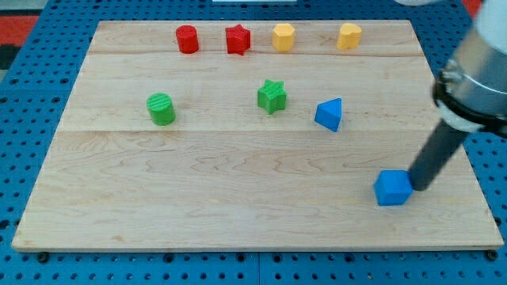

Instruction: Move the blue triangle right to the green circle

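**Clerk:** Reading from the view's left, you have item one, the green circle (162,108), standing alone at mid-board. Items two to five, along the view's top: red cylinder (187,39), red star (238,39), and two yellow blocks (283,37) (349,36).

**Operator:** And the one I'm meant to shift?

**Clerk:** Item seven, the blue triangle (329,114), right of centre. Item six, the green star (272,96), sits near it on the left, just above the straight line to the circle. If you drive the triangle straight across, you risk clipping that star and dragging it along.

**Operator:** Where's the rod?

**Clerk:** Item nine, my tip (416,187), low on the view's right, touching or almost touching item eight, the blue cube (393,188). It is well apart from the triangle. Fingers: none fitted, so nothing to spread or pinch. Should you move off leftward from there, you would likely shove the cube instead. A sloped triangle face may also let the block spin off the tip.
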`<state>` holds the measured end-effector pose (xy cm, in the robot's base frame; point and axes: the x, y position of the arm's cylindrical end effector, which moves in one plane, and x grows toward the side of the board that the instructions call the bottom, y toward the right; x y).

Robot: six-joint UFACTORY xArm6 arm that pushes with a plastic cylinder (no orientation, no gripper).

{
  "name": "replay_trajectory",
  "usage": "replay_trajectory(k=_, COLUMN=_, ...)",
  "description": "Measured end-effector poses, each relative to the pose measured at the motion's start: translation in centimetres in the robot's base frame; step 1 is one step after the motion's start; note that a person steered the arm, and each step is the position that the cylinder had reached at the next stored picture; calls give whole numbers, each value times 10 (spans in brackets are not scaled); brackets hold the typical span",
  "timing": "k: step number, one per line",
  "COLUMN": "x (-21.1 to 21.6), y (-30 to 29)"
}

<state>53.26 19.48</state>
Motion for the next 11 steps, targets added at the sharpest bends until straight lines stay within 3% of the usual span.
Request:
replay_trajectory(k=2, x=-53, y=8)
replay_trajectory(k=4, x=-132, y=-76)
replay_trajectory(k=6, x=-198, y=-88)
replay_trajectory(k=7, x=-181, y=-109)
replay_trajectory(k=9, x=-85, y=-83)
replay_trajectory(k=11, x=-94, y=-174)
